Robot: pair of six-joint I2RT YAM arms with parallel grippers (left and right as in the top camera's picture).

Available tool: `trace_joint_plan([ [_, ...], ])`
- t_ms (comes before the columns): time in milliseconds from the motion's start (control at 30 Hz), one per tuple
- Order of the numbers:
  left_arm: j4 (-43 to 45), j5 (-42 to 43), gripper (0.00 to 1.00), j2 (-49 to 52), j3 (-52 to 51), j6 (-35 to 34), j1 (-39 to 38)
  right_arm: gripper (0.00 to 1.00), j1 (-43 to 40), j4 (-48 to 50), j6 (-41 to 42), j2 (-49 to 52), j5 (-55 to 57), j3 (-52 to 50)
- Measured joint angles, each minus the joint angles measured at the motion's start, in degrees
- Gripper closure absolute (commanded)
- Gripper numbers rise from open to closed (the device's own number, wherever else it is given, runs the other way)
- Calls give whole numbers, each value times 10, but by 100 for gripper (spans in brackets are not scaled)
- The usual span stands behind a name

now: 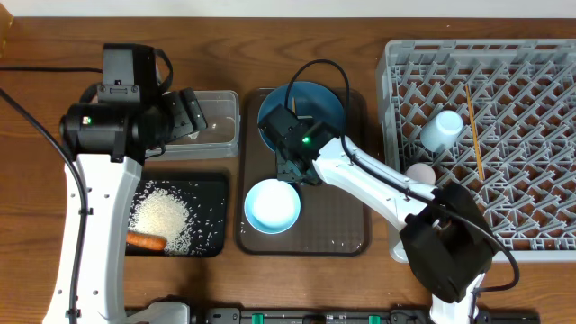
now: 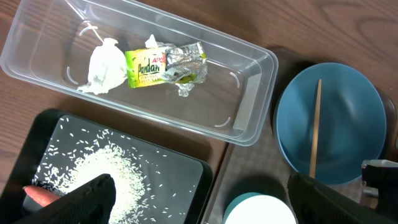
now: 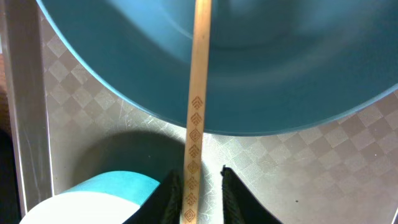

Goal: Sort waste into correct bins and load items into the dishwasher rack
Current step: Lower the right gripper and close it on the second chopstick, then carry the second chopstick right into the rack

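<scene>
Waste sorted: I count one tissue [image 2: 102, 65] and one wrapper [image 2: 165, 65] in the clear tub [image 2: 249, 106]. One carrot [image 1: 146, 240] and the rice [image 1: 162, 216] lie in the black tray [image 1: 211, 184], at 6 o'clock from the tub.
Already racked: the rack [image 1: 540, 81], at 3 o'clock, holds two cups, the blue cup [image 1: 441, 130] and the pink cup [image 1: 421, 173], plus one racked chopstick [image 1: 474, 130].
Left to load: one blue plate [image 1: 315, 99], one bowl [image 1: 273, 205] and one loose chopstick [image 3: 198, 112], all on the serving tray [image 1: 351, 225].
Right gripper [image 3: 199, 186]: narrow, straddling the loose chopstick at the plate's 6 o'clock rim. A sliver of gap shows, so I judge it unclamped.
Left gripper [image 2: 199, 199]: wide and empty, above the tub.
</scene>
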Motion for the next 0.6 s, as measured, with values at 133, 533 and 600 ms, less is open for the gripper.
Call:
trace_joint_plan([
  [133,0,0,9,0,0,0,0,88,0,0,3,2,-5,0],
  [533,0,0,9,0,0,0,0,99,0,-2,5,2,-15,0],
  [600,0,0,9,0,0,0,0,99,0,-11,4,2,-15,1],
])
